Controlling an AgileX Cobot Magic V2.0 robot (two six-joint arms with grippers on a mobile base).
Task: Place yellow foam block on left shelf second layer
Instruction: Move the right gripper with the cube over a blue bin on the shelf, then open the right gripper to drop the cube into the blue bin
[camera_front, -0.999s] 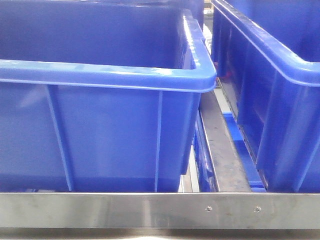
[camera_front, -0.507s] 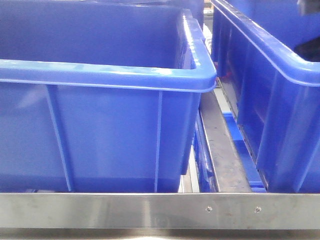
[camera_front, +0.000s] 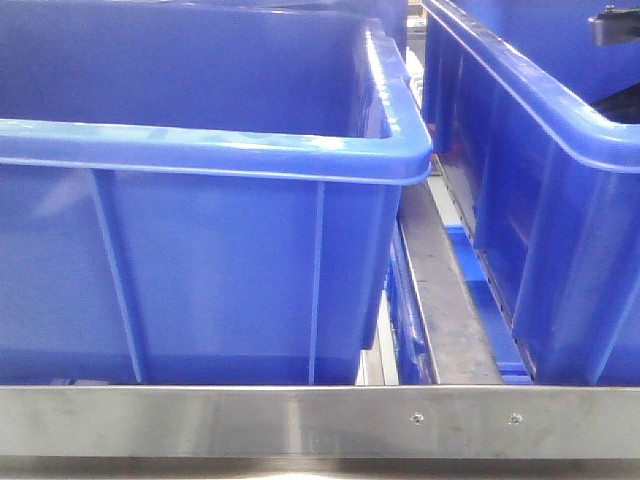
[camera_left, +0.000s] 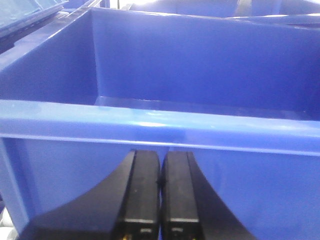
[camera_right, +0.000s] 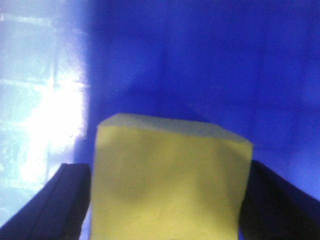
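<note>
The yellow foam block (camera_right: 170, 175) fills the lower middle of the right wrist view, blurred. My right gripper (camera_right: 167, 172) is shut on it, one dark finger (camera_right: 65, 200) on each side. Behind it is the blue inside of a bin (camera_right: 200, 60). A dark part of the right arm (camera_front: 615, 25) shows at the top right of the front view, above the right blue bin (camera_front: 540, 110). My left gripper (camera_left: 160, 157) is shut on nothing, just in front of the outer wall of a blue bin (camera_left: 150, 122). I cannot tell which shelf layer this is.
A large blue bin (camera_front: 220, 150) fills the left of the front view, with a second one to its right. A metal strip (camera_front: 440, 300) runs in the gap between them. A steel front rail (camera_front: 300, 420) crosses the bottom.
A dark part of the right arm has come into view at the top right of the front view and now shows more. The bins have not moved.
</note>
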